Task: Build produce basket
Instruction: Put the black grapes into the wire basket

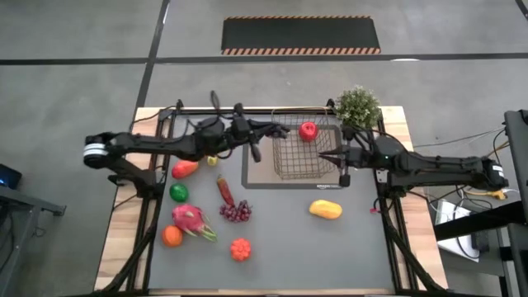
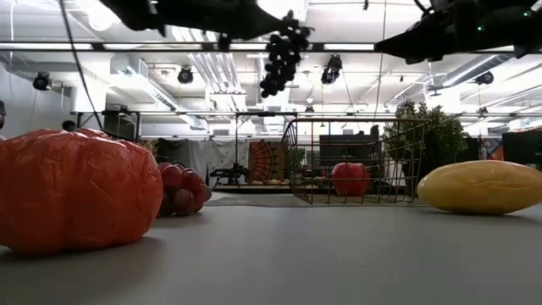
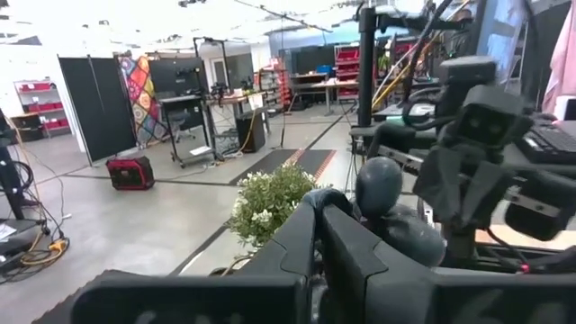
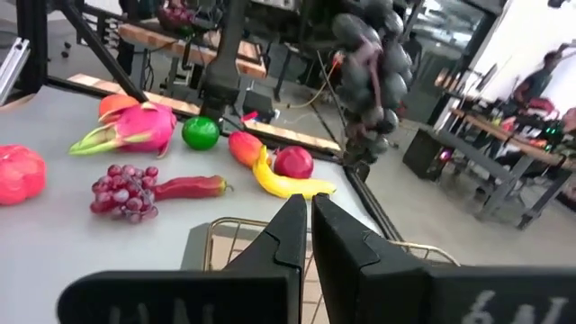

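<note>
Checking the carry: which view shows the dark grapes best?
The low view: the dark grapes hang in clear outline under the left gripper, above the basket. The right wrist view shows them close but crowded. The high view barely shows them; the left wrist view shows only some.

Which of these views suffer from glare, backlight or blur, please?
Low view: ceiling lights backlight the dark grapes into a silhouette; the near orange fruit looms soft. Left wrist view: room upper left is washed out, fingers blurred. High view: evenly lit.
</note>
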Tool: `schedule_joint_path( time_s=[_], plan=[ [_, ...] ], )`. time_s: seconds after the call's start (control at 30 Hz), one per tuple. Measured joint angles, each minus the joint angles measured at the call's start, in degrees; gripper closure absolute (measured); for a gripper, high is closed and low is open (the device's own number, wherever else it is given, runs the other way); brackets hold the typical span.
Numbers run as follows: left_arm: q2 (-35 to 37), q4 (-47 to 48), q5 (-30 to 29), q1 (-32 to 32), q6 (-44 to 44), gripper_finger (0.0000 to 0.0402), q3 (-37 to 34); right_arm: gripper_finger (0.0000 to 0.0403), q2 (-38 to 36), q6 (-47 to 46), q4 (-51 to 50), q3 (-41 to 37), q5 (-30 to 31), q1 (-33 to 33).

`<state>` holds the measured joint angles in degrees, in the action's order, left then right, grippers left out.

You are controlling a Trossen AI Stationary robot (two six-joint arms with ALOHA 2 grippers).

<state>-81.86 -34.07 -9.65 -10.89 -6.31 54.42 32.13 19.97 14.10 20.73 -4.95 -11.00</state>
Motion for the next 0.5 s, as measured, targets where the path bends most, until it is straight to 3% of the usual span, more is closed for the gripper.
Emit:
schedule_joint_path(
  time_s=[0.5],
  plan=[
    [-21.07, 0.19, -1.72, -3.06, 1.55, 0.0401, 19.29, 0.039, -4.76, 1.07, 0.1, -3.03, -0.01, 0.01]
  ],
)
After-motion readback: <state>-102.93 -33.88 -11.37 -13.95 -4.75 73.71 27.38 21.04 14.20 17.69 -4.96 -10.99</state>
